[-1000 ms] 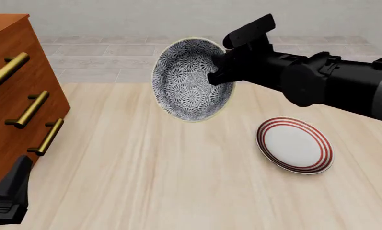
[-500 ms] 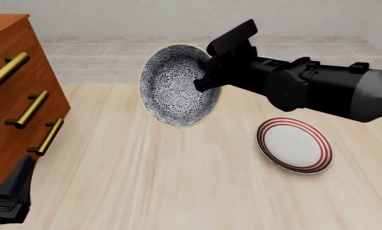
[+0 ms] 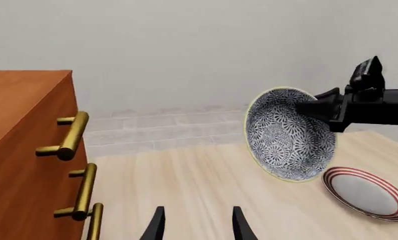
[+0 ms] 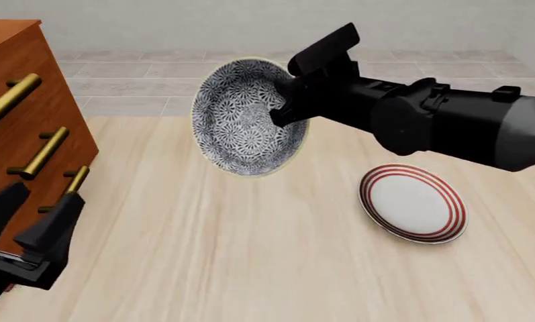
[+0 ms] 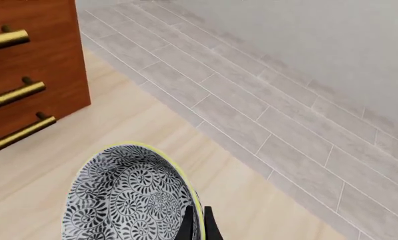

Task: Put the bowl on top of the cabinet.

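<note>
The bowl (image 4: 242,119) hangs in the air over the middle of the table, tipped on its side so its blue-grey floral inside faces the cabinet (image 4: 23,127). My right gripper (image 4: 287,107) is shut on the bowl's rim, as the right wrist view shows: thin fingers (image 5: 187,223) pinch the cream edge of the bowl (image 5: 122,205). The left wrist view has the bowl (image 3: 286,134) to the right of the cabinet (image 3: 22,150), below its top. My left gripper (image 4: 27,216) stands open and empty low in front of the cabinet's drawers, its fingers (image 3: 157,227) apart.
A flat white plate with red rings (image 4: 413,203) lies on the table under my right arm, also seen as the plate (image 3: 366,193) in the left wrist view. Brass bar handles (image 4: 45,153) stick out from the cabinet front. A tiled floor and a pale wall lie behind the table.
My right gripper has carried the bowl to the left, toward the cabinet, and slightly lower. My left gripper has risen into view, both fingers now showing apart.
</note>
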Controlling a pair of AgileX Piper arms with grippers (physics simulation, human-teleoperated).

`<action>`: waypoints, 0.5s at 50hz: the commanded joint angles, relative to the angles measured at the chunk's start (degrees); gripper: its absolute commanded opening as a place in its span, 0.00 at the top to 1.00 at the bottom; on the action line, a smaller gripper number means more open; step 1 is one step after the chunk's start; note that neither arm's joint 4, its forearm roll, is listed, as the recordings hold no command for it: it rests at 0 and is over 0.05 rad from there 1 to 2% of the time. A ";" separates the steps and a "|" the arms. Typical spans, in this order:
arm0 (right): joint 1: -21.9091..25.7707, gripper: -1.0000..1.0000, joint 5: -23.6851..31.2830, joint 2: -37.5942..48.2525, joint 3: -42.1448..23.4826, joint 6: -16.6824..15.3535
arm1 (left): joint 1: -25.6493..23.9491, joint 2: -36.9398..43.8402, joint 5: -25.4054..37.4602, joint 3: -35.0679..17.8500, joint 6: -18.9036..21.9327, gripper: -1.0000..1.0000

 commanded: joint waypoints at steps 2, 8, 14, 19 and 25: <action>-0.13 1.00 -0.42 -0.73 -0.08 0.06 | -7.25 7.90 -3.65 -4.16 -1.20 0.00; 0.20 1.00 -0.97 -0.88 0.51 -0.40 | -10.59 10.69 -5.50 -5.24 -3.58 0.00; 0.50 1.00 -1.08 -0.92 0.72 -0.48 | -12.29 13.75 -7.73 -5.99 -3.53 0.00; 0.73 1.00 -0.97 -1.04 0.69 -0.79 | -13.96 14.62 -8.93 -6.91 -6.11 0.00; 0.92 1.00 -1.01 -1.45 0.85 -1.09 | -15.24 16.57 -9.79 -8.56 -6.87 0.00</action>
